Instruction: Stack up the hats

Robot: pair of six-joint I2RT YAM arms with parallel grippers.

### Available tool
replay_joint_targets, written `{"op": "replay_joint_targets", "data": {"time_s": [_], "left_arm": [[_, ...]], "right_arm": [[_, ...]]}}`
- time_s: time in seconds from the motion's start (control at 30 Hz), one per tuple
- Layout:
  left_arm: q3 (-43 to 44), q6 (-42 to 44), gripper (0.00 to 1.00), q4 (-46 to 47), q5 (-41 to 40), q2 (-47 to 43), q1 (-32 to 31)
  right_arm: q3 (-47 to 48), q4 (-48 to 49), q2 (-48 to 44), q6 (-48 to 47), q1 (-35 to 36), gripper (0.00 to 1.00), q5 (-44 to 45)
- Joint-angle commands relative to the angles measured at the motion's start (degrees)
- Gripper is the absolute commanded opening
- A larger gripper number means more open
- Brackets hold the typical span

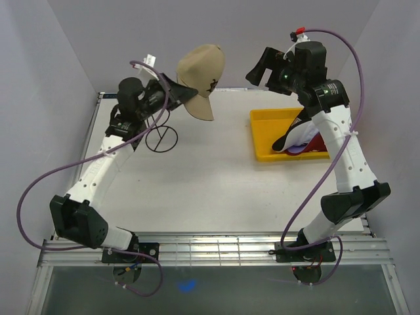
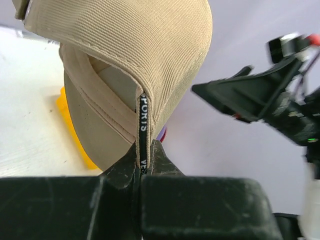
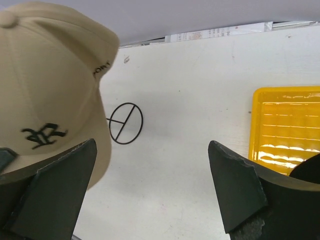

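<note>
tan cap (image 1: 202, 72): clear of the surface (image 1: 210, 190), just ahead of the left end effector (image 1: 172, 84), brim hanging down.
left end effector: jaws pinched tight on the cap's side hem by the brim, which is a thin hold.
right end effector (image 1: 259, 67): spread wide and empty, the crown just beside one finger.
other caps (image 1: 298, 143): in the yellow tray (image 1: 254, 134), below the right end effector.
doing it well: likely hold the pinch firm, travel slowly and lower the cap crown-up onto the black wire stand. A swing could slip the hem.
</note>
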Motion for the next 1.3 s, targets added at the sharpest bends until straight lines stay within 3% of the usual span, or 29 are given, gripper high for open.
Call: {"op": "replay_joint_targets", "data": {"time_s": [0.0,0.2,0.27,0.47,0.83,1.27], "left_arm": [[-4.65,-9.7,0.0,12.05,13.3,-5.39,6.48],[-18.62,-30.52,0.0,36.2,21.14,-7.51,22.98],[-23.18,-39.54,0.0,47.67,23.34,-6.55,25.82],[-28.56,-56.55,0.0,70.73,26.42,-1.28,33.12],[-33.22,-74.91,0.0,91.58,29.32,8.48,39.01],[-32.96,-79.15,0.0,99.6,32.66,17.62,40.42]], "right_arm": [[-0.78,4.41,-1.63,0.66,0.33,0.97,-3.08],[-5.87,7.92,-2.68,2.07,1.21,0.97,-7.12],[-8.51,9.49,-2.95,2.51,1.48,0.96,-8.7],[-11.59,12.05,-1.72,3.12,4.02,0.94,-11.6],[-16.68,25.66,4.78,9.53,10.44,0.93,-21.26],[-15.72,46.05,18.48,24.04,16.68,0.92,-31.38]]}}
